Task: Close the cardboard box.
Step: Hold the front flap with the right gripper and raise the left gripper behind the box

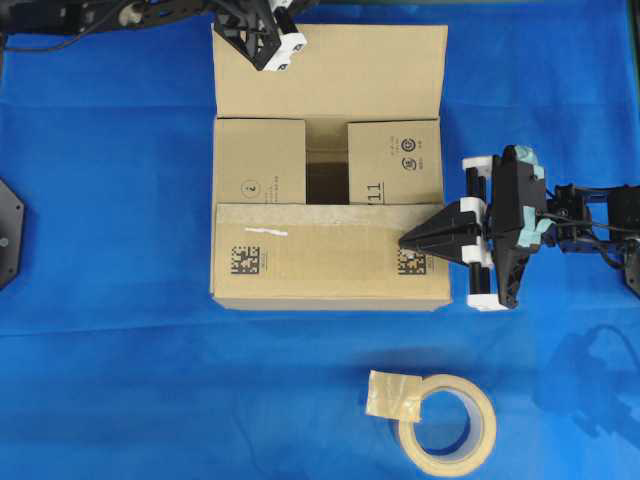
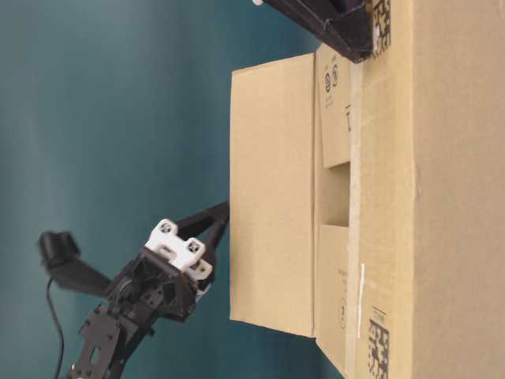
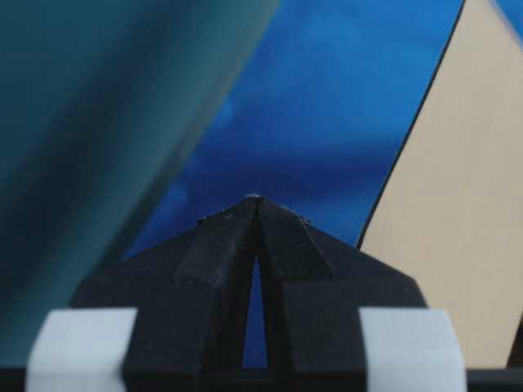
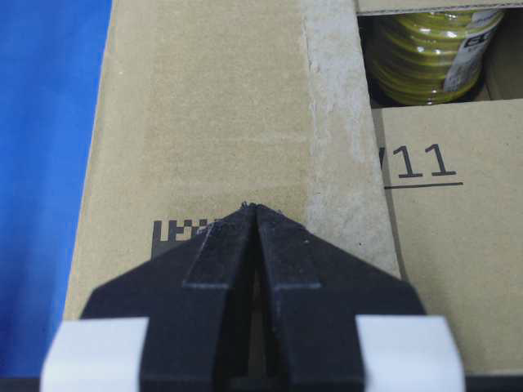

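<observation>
The right end effector (image 1: 410,242), pinched shut and empty, presses the near flap (image 1: 320,250) flat on the box (image 1: 330,290) mid-counter. The left end effector (image 1: 275,62), also shut, sits behind the far flap (image 1: 350,70), still upright; that remains.

Both tools (image 1: 268,62) (image 1: 404,242) pinched closed

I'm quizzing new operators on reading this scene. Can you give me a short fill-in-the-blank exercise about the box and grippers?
1. The right gripper rests, jaws ____, on the cardboard box.
2. The far flap beside the left gripper is ____.
3. The tape roll lies on the ____ cloth.

Answers: shut; open; blue
</observation>
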Motion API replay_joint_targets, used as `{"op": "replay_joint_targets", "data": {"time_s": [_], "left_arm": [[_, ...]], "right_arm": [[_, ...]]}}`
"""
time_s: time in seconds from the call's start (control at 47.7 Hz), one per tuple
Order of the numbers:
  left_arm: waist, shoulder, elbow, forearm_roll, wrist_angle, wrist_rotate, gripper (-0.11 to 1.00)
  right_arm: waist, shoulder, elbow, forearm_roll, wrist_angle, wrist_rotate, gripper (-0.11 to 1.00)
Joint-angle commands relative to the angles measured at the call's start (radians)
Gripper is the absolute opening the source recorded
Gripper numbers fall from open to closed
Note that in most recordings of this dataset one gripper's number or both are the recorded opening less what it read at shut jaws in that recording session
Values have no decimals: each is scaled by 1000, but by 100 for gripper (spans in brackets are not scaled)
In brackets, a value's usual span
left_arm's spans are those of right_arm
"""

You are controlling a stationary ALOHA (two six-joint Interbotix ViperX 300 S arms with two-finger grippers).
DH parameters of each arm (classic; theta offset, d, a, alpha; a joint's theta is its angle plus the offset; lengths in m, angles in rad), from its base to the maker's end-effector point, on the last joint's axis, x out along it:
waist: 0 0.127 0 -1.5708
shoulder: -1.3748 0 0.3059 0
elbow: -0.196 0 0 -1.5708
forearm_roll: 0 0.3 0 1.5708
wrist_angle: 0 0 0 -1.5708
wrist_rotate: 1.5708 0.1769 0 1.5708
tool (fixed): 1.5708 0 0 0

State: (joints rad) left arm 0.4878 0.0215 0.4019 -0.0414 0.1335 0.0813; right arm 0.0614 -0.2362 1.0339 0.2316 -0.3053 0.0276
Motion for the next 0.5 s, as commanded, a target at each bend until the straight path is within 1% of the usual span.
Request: {"op": "replay_joint_targets", "data": {"time_s": [0.0,0.063,0.126,0.377,0.482], "left_arm": [[-2,0,-57,0,87,0,0],[-6,11,-80,0,144,0,0],[-12,18,-94,0,173,0,0],[-46,12,-115,-2,212,0,0],[-61,2,-127,-2,255,0,0]], "right_arm": [[-6,-2,-8,5,-2,-5,0],[-6,-2,-8,5,-5,-8,0],[-6,-2,-8,5,-8,-8,0],[-6,-2,-8,5,-9,-8,0],[-6,-2,-8,5,-15,-9,0]]}}
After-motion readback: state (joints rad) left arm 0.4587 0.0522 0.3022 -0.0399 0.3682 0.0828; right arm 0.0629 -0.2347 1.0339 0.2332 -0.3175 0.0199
